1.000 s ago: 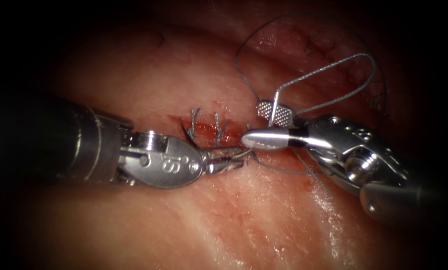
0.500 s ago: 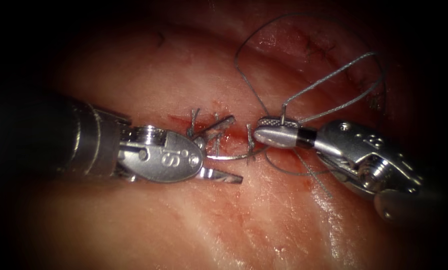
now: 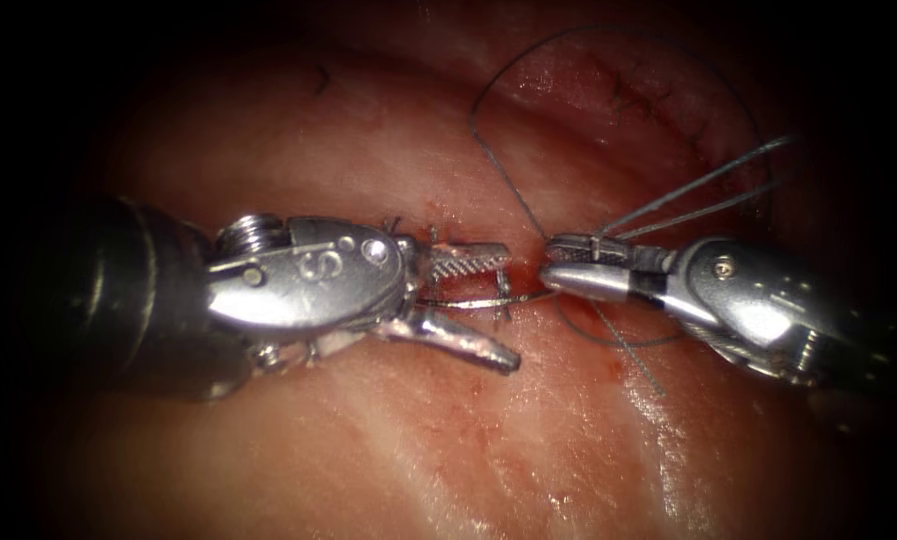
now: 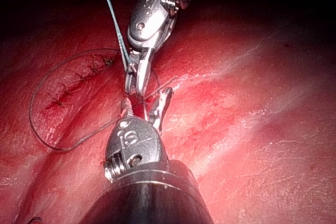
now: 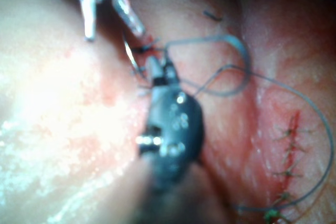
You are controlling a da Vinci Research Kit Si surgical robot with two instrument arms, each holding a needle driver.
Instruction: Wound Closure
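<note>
The thin curved needle (image 3: 468,301) lies nearly level over the cut (image 3: 438,235). My right tool (image 3: 546,272) comes in from the right, its jaws shut on the needle's right end, with two thread strands (image 3: 698,195) running out over its upper jaw. My left tool (image 3: 511,305) stands open, one jaw above and one below the needle, holding nothing. The needle's left end is hidden at the left tool's hinge, so I cannot tell whether it is in the tissue. The open left tool (image 4: 147,106) faces the shut right tool (image 4: 137,80). The needle (image 5: 128,56) curves from the right tool (image 5: 155,69).
Slack thread (image 3: 488,150) loops wide over the tissue behind the right tool. Short thread ends (image 3: 503,300) of earlier stitches stand along the cut, with red fluid around them. An older stitched line (image 4: 73,85) lies further off, also seen as stitches (image 5: 289,150).
The left tool let go of the needle and opened. The right tool shut on the needle's right end and drew right a little, the loose thread loop moving along with it.
</note>
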